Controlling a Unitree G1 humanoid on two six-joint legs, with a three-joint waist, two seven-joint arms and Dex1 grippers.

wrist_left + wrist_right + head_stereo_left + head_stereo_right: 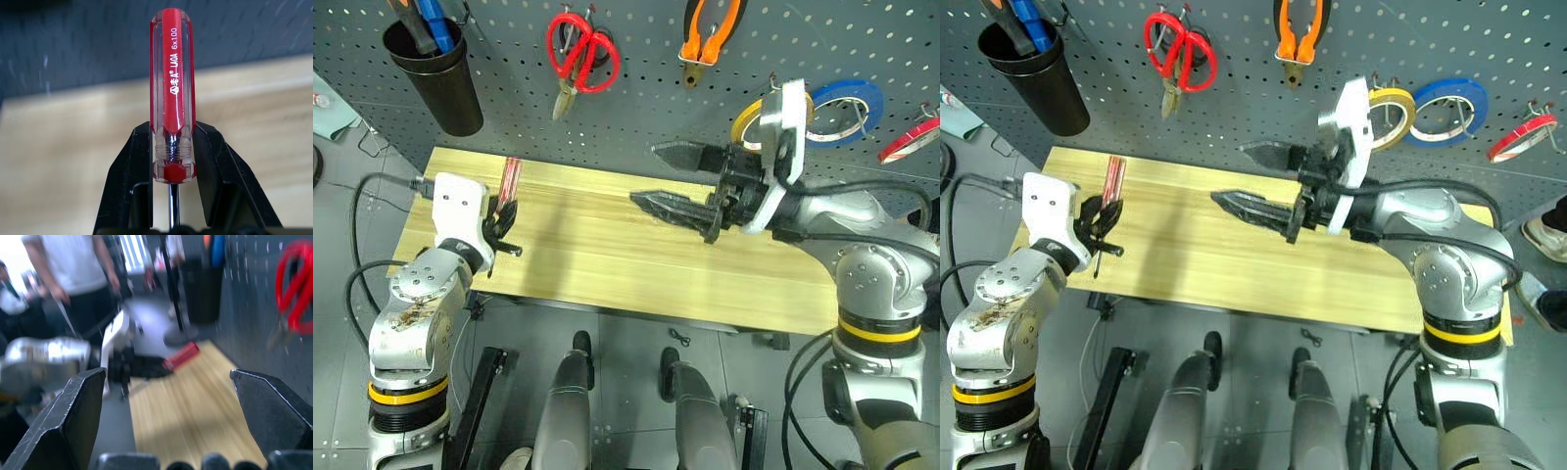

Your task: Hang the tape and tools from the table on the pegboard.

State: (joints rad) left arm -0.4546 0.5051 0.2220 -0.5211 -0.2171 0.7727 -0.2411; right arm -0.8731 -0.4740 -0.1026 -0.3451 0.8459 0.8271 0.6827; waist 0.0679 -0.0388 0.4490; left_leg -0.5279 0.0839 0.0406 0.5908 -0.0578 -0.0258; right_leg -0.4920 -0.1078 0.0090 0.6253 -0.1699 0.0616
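Two black fingers of the left gripper [171, 161] pinch the red screwdriver [172, 93] at the collar of its clear red plastic handle, jaws nearly closed around it; the handle points away toward the pegboard and most of the steel shaft is cut off between the fingers, with only a short length showing. From the head views the left gripper [501, 220] holds the screwdriver [509, 181] over the left end of the table [607, 255], near its back corner, the handle tilted toward the pegboard [646, 98]. Over the middle of the tabletop the right gripper [671, 176] hangs with its ridged, pointed fingers spread wide and nothing between them, aimed toward the left end. Pale planks of the tabletop lie bare from edge to edge, leaving open room under both arms. On the dark perforated pegboard hang the red-handled scissors [579, 51], the orange-handled pliers [709, 31] cut off at the top edge, a yellow roll [749, 122] partly hidden behind the right wrist, a blue roll [847, 110] and the red tape [911, 139], cut off at the right edge. A black cup [438, 73] of tool handles hangs at the upper left. In the right wrist view a blurred person [73, 274] stands beyond the left end.
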